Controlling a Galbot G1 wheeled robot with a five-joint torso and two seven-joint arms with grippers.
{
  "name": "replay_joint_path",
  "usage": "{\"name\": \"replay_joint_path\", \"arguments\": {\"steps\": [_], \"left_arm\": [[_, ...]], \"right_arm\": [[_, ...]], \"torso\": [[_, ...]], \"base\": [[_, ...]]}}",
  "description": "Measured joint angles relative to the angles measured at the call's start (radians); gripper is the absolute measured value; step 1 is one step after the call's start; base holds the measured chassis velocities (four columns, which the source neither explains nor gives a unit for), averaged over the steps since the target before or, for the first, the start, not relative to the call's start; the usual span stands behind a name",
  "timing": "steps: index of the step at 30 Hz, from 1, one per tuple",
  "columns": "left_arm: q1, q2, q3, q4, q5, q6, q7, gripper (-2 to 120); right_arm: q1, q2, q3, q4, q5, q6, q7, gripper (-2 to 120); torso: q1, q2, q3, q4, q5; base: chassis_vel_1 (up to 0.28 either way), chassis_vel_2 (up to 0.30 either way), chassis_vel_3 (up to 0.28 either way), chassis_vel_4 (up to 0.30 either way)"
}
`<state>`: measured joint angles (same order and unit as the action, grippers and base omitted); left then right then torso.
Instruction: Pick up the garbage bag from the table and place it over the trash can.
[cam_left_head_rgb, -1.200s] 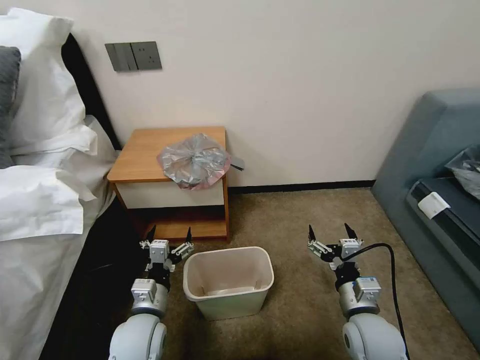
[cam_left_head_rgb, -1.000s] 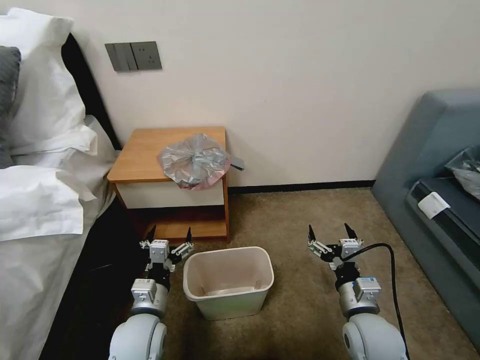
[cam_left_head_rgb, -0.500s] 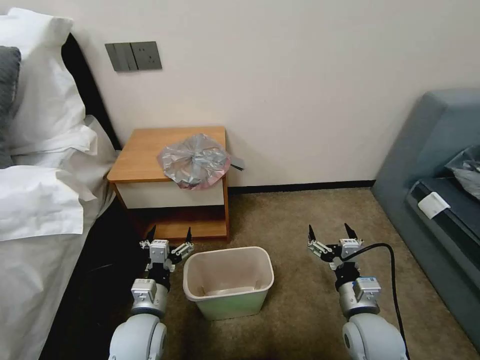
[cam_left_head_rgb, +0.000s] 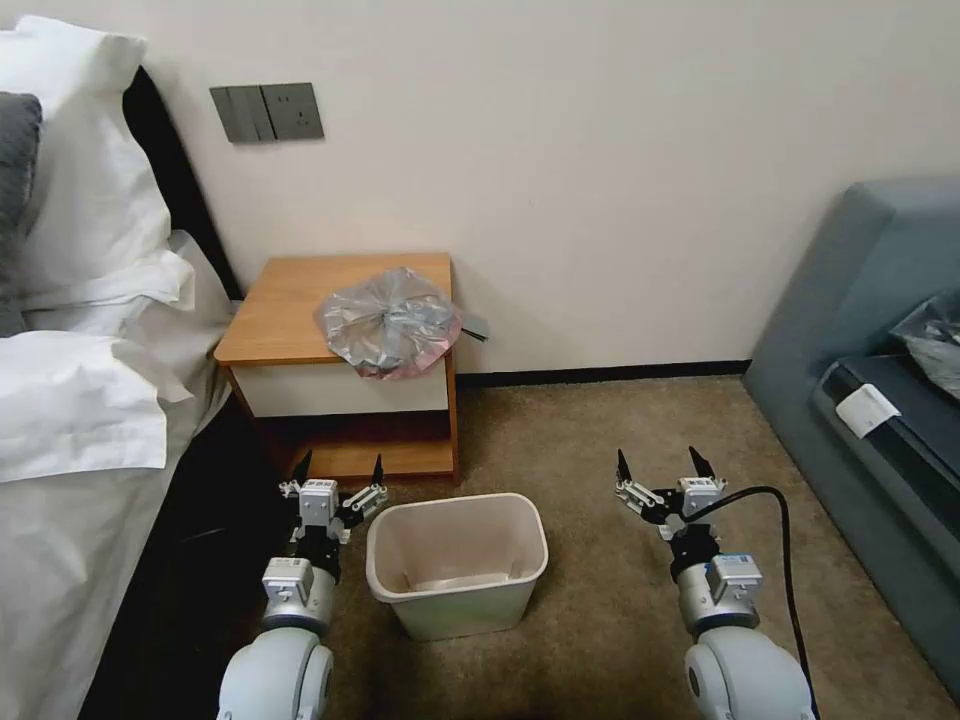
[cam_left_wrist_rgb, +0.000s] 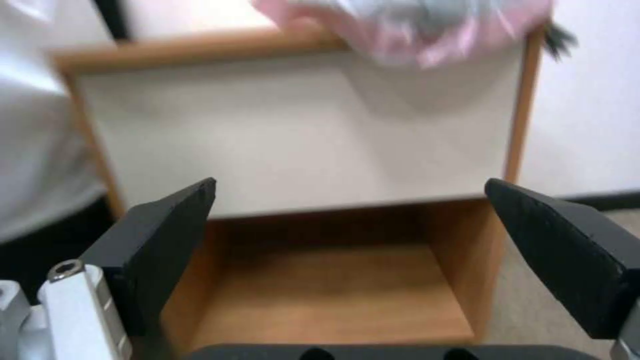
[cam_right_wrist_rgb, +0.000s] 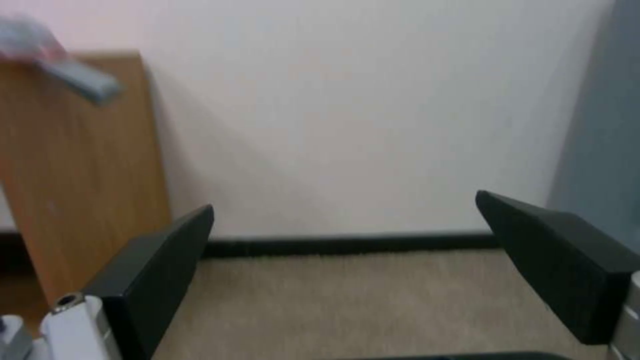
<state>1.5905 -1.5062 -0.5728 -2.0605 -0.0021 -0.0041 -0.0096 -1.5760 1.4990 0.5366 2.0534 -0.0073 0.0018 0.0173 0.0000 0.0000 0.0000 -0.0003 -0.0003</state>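
Observation:
The garbage bag (cam_left_head_rgb: 388, 322), crinkled silvery-grey with a pink rim, lies on the right front part of the table (cam_left_head_rgb: 290, 300), its rim hanging over the front edge; the left wrist view catches that pink rim (cam_left_wrist_rgb: 427, 30) above the white drawer front. The cream trash can (cam_left_head_rgb: 457, 563) stands upright on the carpet in front of the table, nothing in it that I can see. My left gripper (cam_left_head_rgb: 340, 470) is open, low beside the can's left, facing the table's lower shelf. My right gripper (cam_left_head_rgb: 658, 463) is open over the carpet, right of the can.
A bed with white pillows (cam_left_head_rgb: 70, 330) runs along the left. A blue-grey sofa (cam_left_head_rgb: 870, 400) stands at the right, with a darker grey plastic bag (cam_left_head_rgb: 935, 340) on it. A black cable (cam_left_head_rgb: 785, 560) loops by my right arm. Carpet (cam_left_head_rgb: 600, 440) lies open between can and sofa.

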Motion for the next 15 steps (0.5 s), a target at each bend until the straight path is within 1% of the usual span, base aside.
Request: {"name": "replay_joint_path", "arguments": {"steps": [2, 3, 4, 5, 6, 8, 9, 11, 12, 13, 14, 15], "left_arm": [[0.01, -0.002, -0.005, -0.015, -0.001, -0.002, -0.003, 100], [0.048, -0.008, -0.027, -0.069, -0.004, -0.008, -0.014, 100], [0.07, -0.011, -0.039, -0.103, -0.006, -0.012, -0.021, 100], [0.07, -0.011, -0.039, -0.103, -0.006, -0.012, -0.021, 100], [0.103, -0.017, -0.057, -0.151, -0.008, -0.018, -0.03, 100], [0.153, -0.026, -0.085, -0.225, -0.012, -0.028, -0.046, 100], [0.153, -0.026, -0.085, -0.225, -0.012, -0.028, -0.046, 100], [0.202, -0.034, -0.113, -0.297, -0.017, -0.037, -0.06, 100], [0.202, -0.034, -0.113, -0.297, -0.017, -0.037, -0.06, 100], [0.223, -0.037, -0.123, -0.326, -0.018, -0.04, -0.066, 100], [0.295, -0.026, -0.157, -0.386, -0.02, -0.037, -0.055, 100], [0.302, -0.018, -0.158, -0.38, -0.019, -0.031, -0.045, 100]], "right_arm": [[0.0, 0.0, 0.0, 0.002, 0.0, 0.001, 0.001, 100], [-0.013, -0.001, -0.006, 0.023, -0.003, 0.0, 0.011, 100], [-0.025, -0.002, -0.015, 0.05, -0.006, 0.0, 0.021, 100], [-0.025, -0.002, -0.015, 0.05, -0.006, 0.0, 0.021, 100], [-0.047, -0.004, -0.027, 0.097, -0.012, 0.0, 0.039, 100], [-0.084, -0.006, -0.05, 0.169, -0.022, 0.0, 0.069, 100], [-0.084, -0.006, -0.05, 0.169, -0.022, 0.0, 0.069, 100], [-0.12, -0.01, -0.073, 0.243, -0.031, 0.0, 0.097, 100], [-0.12, -0.01, -0.073, 0.243, -0.031, 0.0, 0.097, 100], [-0.135, -0.011, -0.081, 0.272, -0.035, 0.0, 0.109, 100], [-0.171, -0.03, -0.103, 0.315, -0.031, 0.008, 0.134, 100], [-0.173, -0.033, -0.103, 0.315, -0.027, 0.009, 0.135, 100]], "torso": [[0.0, 0.0, 0.0, 0.0002, -0.0001], [0.0, 0.0, 0.0, 0.0003, 0.0009], [0.0, 0.0, 0.0, 0.0007, 0.0007], [0.0, 0.0, 0.0, 0.0007, 0.0007], [0.0, 0.0, 0.0, 0.0005, 0.0], [0.0, 0.0, 0.0, 0.0004, 0.0004], [0.0, 0.0, 0.0, 0.0004, 0.0004], [0.0, 0.0, 0.0, 0.0004, 0.0002], [0.0, 0.0, 0.0, 0.0004, 0.0002], [0.0, 0.0, 0.0, 0.0004, 0.0003], [0.0, 0.0, 0.0, 0.0002, 0.0016], [0.0, 0.0, 0.0, 0.0006, -0.0007]], "base": [[0.0, 0.0, 0.0, 0.0], [0.0, 0.0, 0.0, 0.0], [0.0, 0.0, 0.0, 0.0], [0.0, 0.0, 0.0, 0.0], [0.0, 0.0, 0.0, 0.0], [0.0, 0.0, 0.0, 0.0], [0.0, 0.0, 0.0, 0.0], [0.0, 0.0, 0.0, 0.0], [0.0, 0.0, 0.0, 0.0], [0.0, 0.0, 0.0, 0.0], [0.0, 0.0, 0.0, 0.0], [0.0, 0.0, 0.0, 0.0]]}}
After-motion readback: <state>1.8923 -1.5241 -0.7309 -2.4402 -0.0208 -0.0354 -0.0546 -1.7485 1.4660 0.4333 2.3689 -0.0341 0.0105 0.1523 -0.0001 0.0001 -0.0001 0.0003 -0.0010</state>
